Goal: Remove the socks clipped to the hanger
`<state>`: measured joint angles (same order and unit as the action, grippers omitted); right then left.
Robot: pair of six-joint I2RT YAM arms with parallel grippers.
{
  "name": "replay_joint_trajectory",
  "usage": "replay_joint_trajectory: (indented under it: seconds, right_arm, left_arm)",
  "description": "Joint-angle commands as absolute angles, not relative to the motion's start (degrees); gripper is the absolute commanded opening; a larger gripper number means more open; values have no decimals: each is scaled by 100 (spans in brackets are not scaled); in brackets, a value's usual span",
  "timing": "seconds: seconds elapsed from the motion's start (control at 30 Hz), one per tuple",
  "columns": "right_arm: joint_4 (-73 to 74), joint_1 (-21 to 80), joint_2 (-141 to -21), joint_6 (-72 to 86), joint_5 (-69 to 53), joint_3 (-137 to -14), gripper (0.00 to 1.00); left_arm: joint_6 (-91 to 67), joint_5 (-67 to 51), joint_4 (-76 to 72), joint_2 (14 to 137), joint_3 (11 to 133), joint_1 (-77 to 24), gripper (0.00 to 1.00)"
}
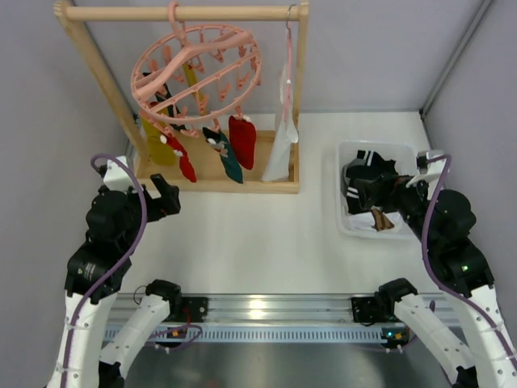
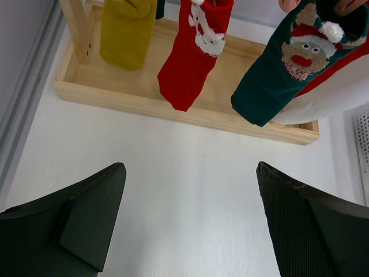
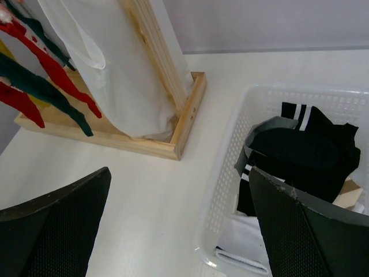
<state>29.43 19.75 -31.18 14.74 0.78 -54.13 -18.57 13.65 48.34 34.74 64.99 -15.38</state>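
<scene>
Overlapping at upper left, the socks (image 1: 241, 139) under the hanger (image 1: 196, 74) hide one another — wooden rack (image 1: 186, 12) framing them; my left fingers (image 2: 86, 225) and right fingers (image 3: 300, 231) spread, empty.

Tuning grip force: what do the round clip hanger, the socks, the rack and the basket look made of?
Hanger: looks like pink moulded plastic, smooth, slightly glossy.
Socks: knit fabric, matte, with fluffy white trim on the motifs.
Rack: pale, apparently unpainted wood, grain visible.
Basket: white plastic by the look, walls perforated.
</scene>
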Motion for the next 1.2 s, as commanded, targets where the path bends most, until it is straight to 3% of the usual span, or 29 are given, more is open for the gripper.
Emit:
replay_joint_trajectory:
  seconds: [0.0,0.2,0.4,0.53,0.6,0.63,0.67,0.73,0.9,1.17]
  right_arm:
    - [2628,2039,-3120,1608,35,-5353,99]
    - [1323,2039,-3147,1872,-587,-4791,99]
    - [-587,2161,-4389,2767,-2741,-4473,100]
    - [-326,3451,-5509,1874,-1089,-5288,97]
    - [-596,4147,-5982,1740,-827,-5431,91]
    - [-772,4227,-6107,1749,-748,-5432,85]
    - [-1217,4288,-6222,1758,-712,-5414,71]
    - [-1624,4333,-6582,1854,-555,-5362,61]
    - [-2721,4359,-7582,1793,-457,-5519,61]
    - [-3927,4351,-8647,1547,-465,-5651,60]
  left_arm:
    - [-1960,1433,4816,3454,6442,-1556,99]
    - [-2206,1529,4799,3437,6425,-1556,99]
    - [-2513,1564,4799,3419,6372,-1556,98]
    - [-2523,1573,4807,3410,6372,-1556,98]
    - [-2496,1503,4808,3410,6363,-1556,98]
    - [-2479,1451,4808,3419,6355,-1547,98]
    - [-2479,1320,4799,3410,6346,-1556,98]
    - [-2505,1187,4781,3419,6372,-1547,98]
    - [-2461,502,4781,3498,6513,-1556,98]
    - [-2382,361,4781,3296,6337,-1556,98]
